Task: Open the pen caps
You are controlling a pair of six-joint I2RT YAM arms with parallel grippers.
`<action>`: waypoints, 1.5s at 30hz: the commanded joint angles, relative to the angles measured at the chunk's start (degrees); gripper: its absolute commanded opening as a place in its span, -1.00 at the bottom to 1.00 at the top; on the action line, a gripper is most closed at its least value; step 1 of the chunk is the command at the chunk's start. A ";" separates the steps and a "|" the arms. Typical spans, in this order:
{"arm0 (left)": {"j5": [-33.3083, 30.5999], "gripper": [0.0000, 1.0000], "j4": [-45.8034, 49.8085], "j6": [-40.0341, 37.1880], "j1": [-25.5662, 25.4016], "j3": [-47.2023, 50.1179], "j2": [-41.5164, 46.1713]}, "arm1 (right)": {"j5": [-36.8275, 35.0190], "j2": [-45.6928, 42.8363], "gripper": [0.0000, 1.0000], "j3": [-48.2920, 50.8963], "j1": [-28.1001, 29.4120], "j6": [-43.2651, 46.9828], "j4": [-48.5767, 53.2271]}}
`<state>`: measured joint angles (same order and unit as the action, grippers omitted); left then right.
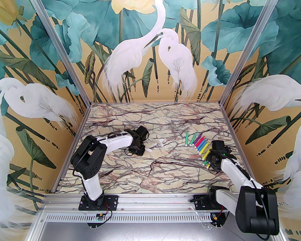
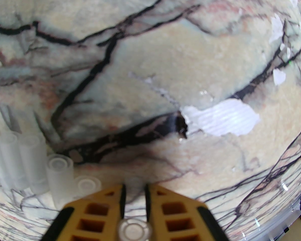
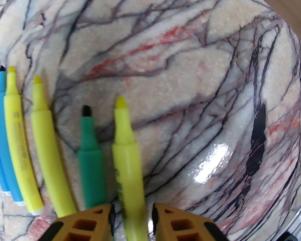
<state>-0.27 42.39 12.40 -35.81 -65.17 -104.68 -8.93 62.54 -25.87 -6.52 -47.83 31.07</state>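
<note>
Bare pens [image 1: 199, 144], loose caps [image 2: 30, 159]
Jaws of our right gripper [image 3: 132, 206] stand apart round a yellow pen [image 3: 126, 154]; whether the left gripper [image 2: 134, 186] clamps its cap [image 2: 134, 230] we cannot tell.

Pens [image 1: 199, 145] in row on table [image 1: 150, 174], right half; pen caps [image 2: 32, 164] clustered well left of them.

Bright, even light fills the overhead view, with soft shadows beneath the arms [image 1: 90, 159]. Wrist views bulge at the edges; glare shines off the marble table [image 3: 210, 164], while near pens [image 3: 126, 154] and pen caps [image 2: 59, 177] blur.
</note>
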 commanded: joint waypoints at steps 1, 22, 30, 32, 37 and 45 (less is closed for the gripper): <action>-0.92 -0.49 -0.19 -0.02 -0.19 -0.53 0.85 | 0.35 -2.54 -0.30 0.47 -0.32 0.60 -0.23; -1.37 0.43 -6.12 -1.37 2.05 0.68 20.59 | 2.07 -5.90 0.34 -14.37 5.09 19.80 -1.08; -7.66 0.85 -20.40 -3.72 14.91 12.28 34.05 | 0.63 -0.73 0.53 -13.19 8.02 31.88 -20.95; -10.71 0.99 -26.48 -5.46 17.70 17.51 37.97 | -0.90 0.39 0.56 -11.44 8.01 34.78 -26.91; -13.98 0.99 -42.99 -5.93 26.21 29.48 43.67 | -3.49 5.21 0.63 -5.68 7.78 40.66 -45.08; -12.59 0.99 -71.11 -11.04 32.92 41.83 33.87 | -3.06 16.74 0.78 0.97 6.74 42.80 -68.00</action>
<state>-12.38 -12.47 4.38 -4.14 -26.20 -66.98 -10.74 76.79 -26.48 0.64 -6.96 -24.16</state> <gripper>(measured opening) 0.996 0.887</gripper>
